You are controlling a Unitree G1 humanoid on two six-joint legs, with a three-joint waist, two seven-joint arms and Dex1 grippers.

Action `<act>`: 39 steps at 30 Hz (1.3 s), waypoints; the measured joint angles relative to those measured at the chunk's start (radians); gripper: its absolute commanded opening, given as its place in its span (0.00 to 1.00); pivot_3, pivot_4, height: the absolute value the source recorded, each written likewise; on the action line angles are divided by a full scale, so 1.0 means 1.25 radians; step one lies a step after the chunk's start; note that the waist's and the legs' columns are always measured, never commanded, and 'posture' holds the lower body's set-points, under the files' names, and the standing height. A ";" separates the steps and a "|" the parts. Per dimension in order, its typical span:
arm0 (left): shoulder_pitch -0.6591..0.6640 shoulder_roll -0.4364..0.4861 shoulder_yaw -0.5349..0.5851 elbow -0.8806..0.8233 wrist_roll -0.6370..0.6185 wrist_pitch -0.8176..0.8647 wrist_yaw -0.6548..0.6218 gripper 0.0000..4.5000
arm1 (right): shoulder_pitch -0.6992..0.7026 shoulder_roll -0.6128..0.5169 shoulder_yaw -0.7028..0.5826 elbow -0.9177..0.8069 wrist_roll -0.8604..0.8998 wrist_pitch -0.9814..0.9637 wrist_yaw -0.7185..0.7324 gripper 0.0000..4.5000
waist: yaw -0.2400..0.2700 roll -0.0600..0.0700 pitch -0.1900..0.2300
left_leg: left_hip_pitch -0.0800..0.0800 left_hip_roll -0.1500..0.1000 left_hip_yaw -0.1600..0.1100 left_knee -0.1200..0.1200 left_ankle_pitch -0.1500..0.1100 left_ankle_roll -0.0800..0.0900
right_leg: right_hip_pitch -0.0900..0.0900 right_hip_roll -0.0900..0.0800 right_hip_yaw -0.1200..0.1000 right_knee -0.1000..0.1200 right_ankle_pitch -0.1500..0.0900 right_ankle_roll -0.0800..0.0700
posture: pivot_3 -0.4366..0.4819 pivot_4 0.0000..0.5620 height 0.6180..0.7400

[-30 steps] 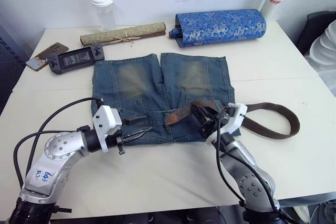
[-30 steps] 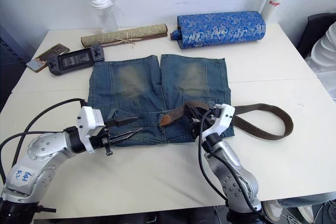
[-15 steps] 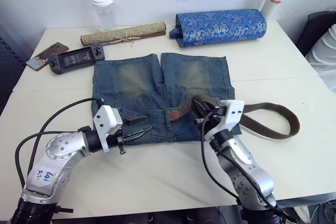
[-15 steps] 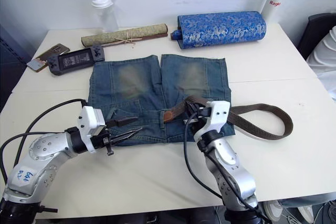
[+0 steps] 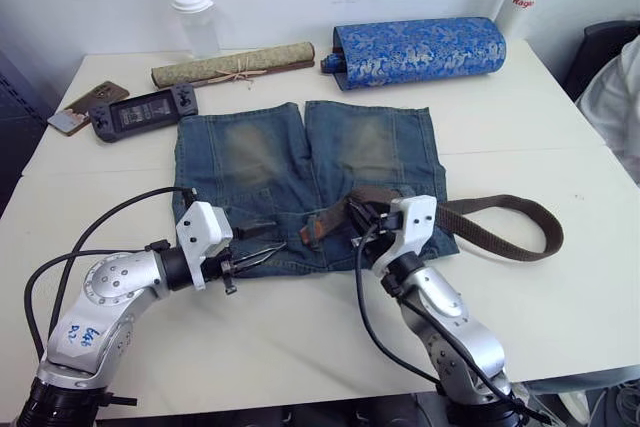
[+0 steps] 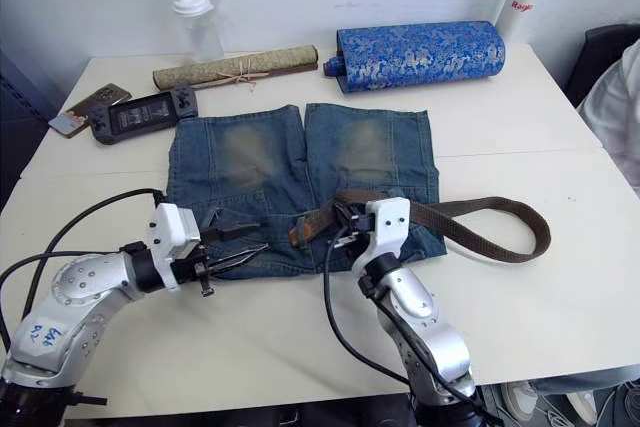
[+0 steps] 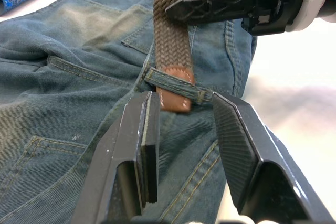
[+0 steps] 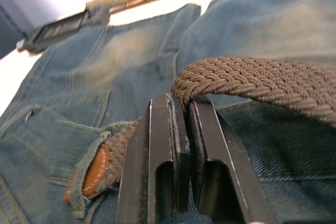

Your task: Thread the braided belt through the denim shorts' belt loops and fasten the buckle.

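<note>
On the white table [image 5: 300,347] lie the faded blue denim shorts [image 5: 300,162], waistband nearest. The right gripper [image 8: 181,111] pinches the long brown braided belt [image 5: 500,217], whose tan leather tip sits under a little blue denim belt loop [image 7: 178,85]. The left gripper [image 7: 184,114] is partly open just short of that loop.
</note>
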 measured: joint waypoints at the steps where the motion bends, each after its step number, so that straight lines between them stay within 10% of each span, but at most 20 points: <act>1: 0.000 0.000 0.000 0.000 0.002 -0.001 0.000 0.41 | -0.005 0.000 0.000 0.003 -0.007 -0.002 0.005 0.00 | 0.000 0.000 0.000 | 0.000 0.000 0.000 0.000 0.000 0.000 | 0.000 0.000 0.000 0.000 0.000 0.000 | 0.48 0.27 0.82; 12: 0.005 0.006 0.002 0.002 0.042 -0.041 -0.009 0.41 | 0.009 0.078 -0.002 0.072 0.020 0.063 0.041 0.00 | -0.002 0.000 0.000 | 0.000 0.001 0.000 0.000 0.000 -0.001 | 0.000 0.000 0.000 0.001 0.000 0.000 | 0.48 0.27 0.82; 23: 0.037 0.020 -0.039 0.134 0.288 -0.459 -0.055 0.41 | -0.116 0.126 -0.260 0.090 0.405 0.415 -0.114 0.00 | -0.001 -0.001 -0.001 | 0.001 0.001 -0.001 -0.001 -0.001 -0.001 | 0.000 -0.001 0.000 -0.001 -0.001 -0.002 | 0.48 0.27 0.82; 39: -0.063 -0.055 -0.081 0.264 0.415 -0.715 0.030 0.41 | -0.099 0.125 -0.269 0.057 0.452 0.466 -0.153 0.00 | -0.002 -0.001 -0.001 | 0.000 0.001 0.001 -0.001 -0.002 0.001 | -0.001 0.000 -0.003 0.002 -0.001 -0.001 | 0.48 0.27 0.82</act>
